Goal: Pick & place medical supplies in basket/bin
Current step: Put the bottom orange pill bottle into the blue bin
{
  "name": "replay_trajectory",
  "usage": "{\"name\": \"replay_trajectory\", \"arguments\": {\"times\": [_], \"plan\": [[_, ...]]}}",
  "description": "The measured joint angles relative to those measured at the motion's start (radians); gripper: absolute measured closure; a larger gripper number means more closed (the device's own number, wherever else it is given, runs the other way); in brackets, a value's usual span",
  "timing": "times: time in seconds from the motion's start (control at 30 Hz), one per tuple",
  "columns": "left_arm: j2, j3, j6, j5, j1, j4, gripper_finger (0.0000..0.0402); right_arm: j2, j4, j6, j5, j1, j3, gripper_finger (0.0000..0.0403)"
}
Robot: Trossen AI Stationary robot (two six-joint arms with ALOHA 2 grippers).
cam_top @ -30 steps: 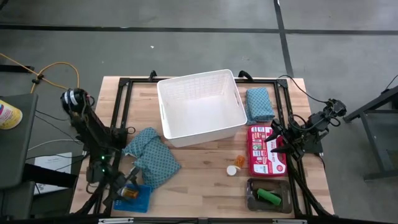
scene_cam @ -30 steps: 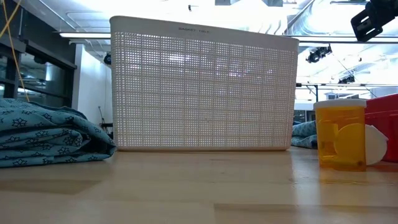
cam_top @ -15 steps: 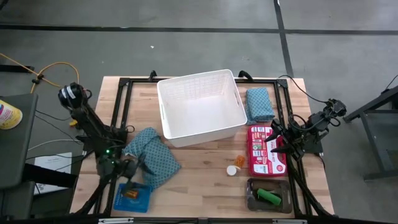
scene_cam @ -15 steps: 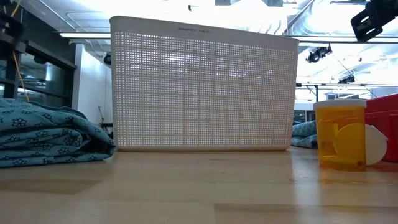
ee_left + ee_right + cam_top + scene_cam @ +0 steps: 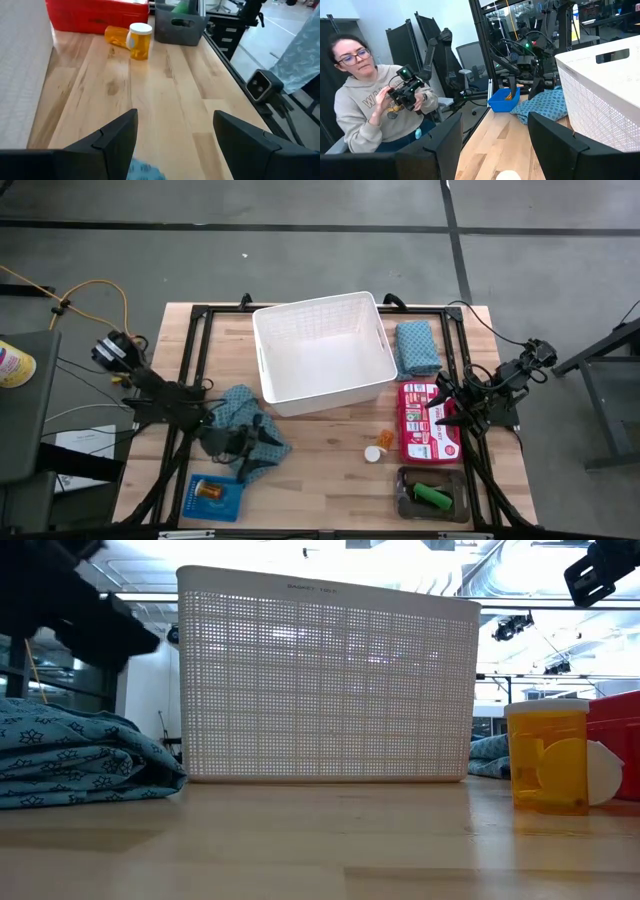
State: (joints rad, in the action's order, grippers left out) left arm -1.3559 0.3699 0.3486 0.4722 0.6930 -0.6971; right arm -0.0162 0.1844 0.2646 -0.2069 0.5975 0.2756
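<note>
My left gripper (image 5: 243, 445) stands open over the crumpled teal patterned cloth (image 5: 245, 428) left of the white lattice basket (image 5: 322, 350). In the left wrist view its fingers spread wide, a bit of teal cloth (image 5: 145, 172) just below them; I see no touch. A folded teal cloth (image 5: 417, 345) lies right of the basket. Two orange pill bottles, one lying and one standing with a white cap (image 5: 372, 453), are on the wood. My right gripper (image 5: 437, 408) waits open above the red kit (image 5: 428, 425).
A blue mesh tray (image 5: 215, 497) with an orange piece sits at the near left. A grey tray (image 5: 432, 495) holding a green piece sits at the near right. Bare wood lies between them. A seated person (image 5: 375, 100) holding a controller shows beyond the table's left side.
My left gripper has swung away from the blue tray at the near left corner, toward the table's right and far side, and now hangs over the crumpled teal cloth. It has stayed open. The orange piece lies in the blue tray as before.
</note>
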Motion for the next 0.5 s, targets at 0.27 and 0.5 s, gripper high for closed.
{"name": "replay_trajectory", "arguments": {"times": [0.27, 0.5], "plan": [[-0.083, 0.015, -0.113, -0.052, -0.059, -0.102, 0.0149, 0.0, 0.0, 0.0, 0.0, 0.0, 0.0, 0.0192], [-0.148, 0.016, -0.12, 0.001, -0.071, -0.203, 0.0149, 0.0, 0.0, 0.0, 0.0, 0.0, 0.0, 0.0192]]}}
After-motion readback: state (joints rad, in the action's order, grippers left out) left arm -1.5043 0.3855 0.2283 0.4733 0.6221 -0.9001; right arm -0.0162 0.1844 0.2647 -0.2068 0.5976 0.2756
